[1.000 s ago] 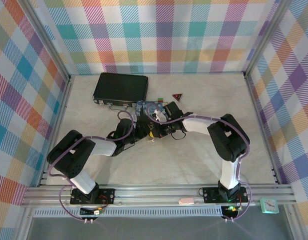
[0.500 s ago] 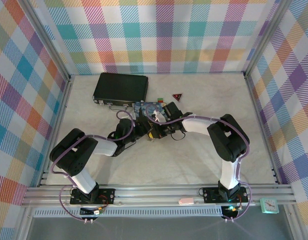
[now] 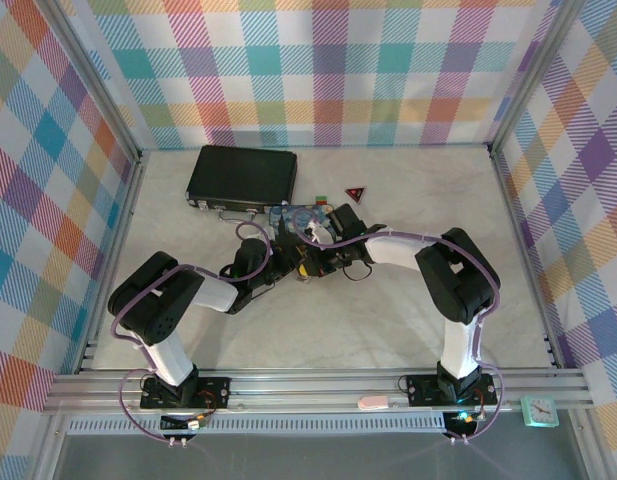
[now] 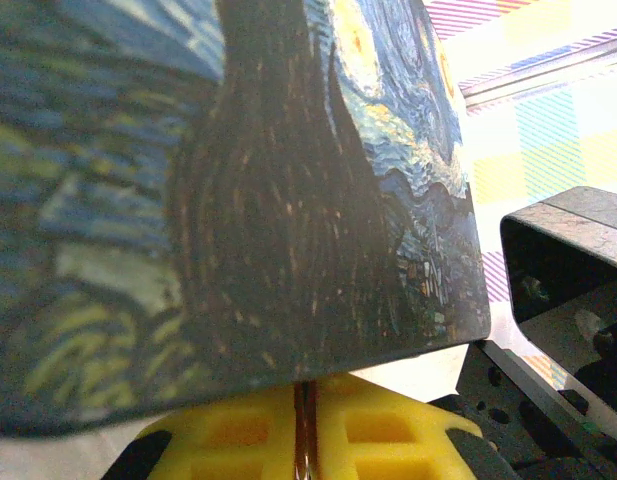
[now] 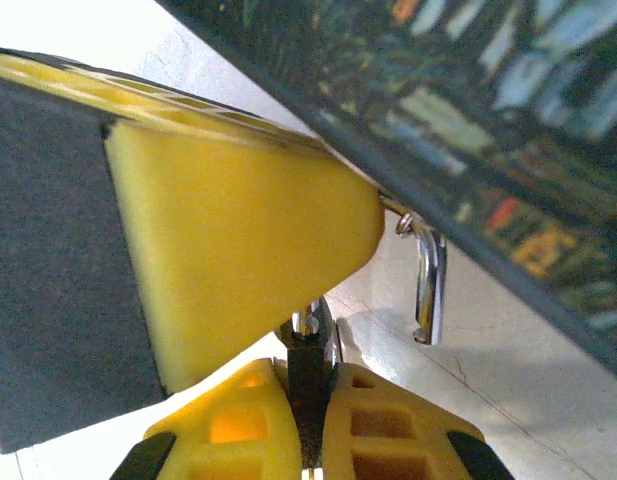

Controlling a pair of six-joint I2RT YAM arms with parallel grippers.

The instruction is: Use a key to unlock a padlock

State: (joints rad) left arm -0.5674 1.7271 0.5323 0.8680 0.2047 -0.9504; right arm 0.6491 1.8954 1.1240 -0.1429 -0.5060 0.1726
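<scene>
Two yellow-padded grippers meet at the near edge of the blue-and-yellow swirly-painted tin box (image 4: 238,200). Tiny silvery-and-dark metal padlock (image 5: 429,285): its bright shackle hangs under that edge. It is probably rigid, light and smooth, and likely to swing unless its body is steadied. Slender dark-grey metal key (image 5: 308,342): stiff and slippery, best pinched at its broad end. Right gripper (image 5: 308,375): fingers clamped on the key, just beside the padlock, not touching it. Left gripper (image 4: 304,400): fingers pressed together on a thin dark sliver; what it is cannot be told.
</scene>
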